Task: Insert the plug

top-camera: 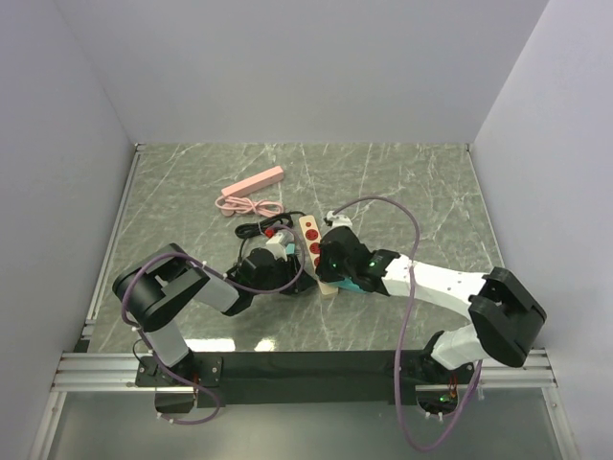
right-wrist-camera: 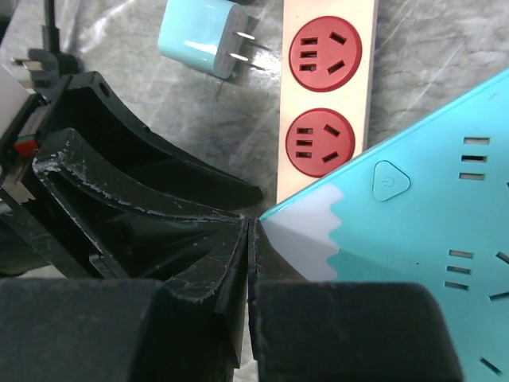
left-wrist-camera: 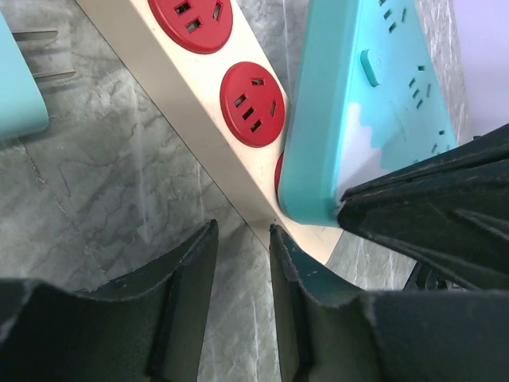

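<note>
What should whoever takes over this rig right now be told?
Left gripper: open, empty, by the beige strip's near end.
Right gripper: shut, empty, by a corner of the teal strip, which overlaps the beige strip.
Teal plug: lying on the table beside the beige strip, prongs bare.
Done: nothing inserted.
To do: grasp plug, push into a free red socket.

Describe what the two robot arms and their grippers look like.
The left arm is grey and black; the right arm has white links with black joints and a green light. A purple cable loops along each. The left gripper and right gripper have black, scuffed fingers.
</note>
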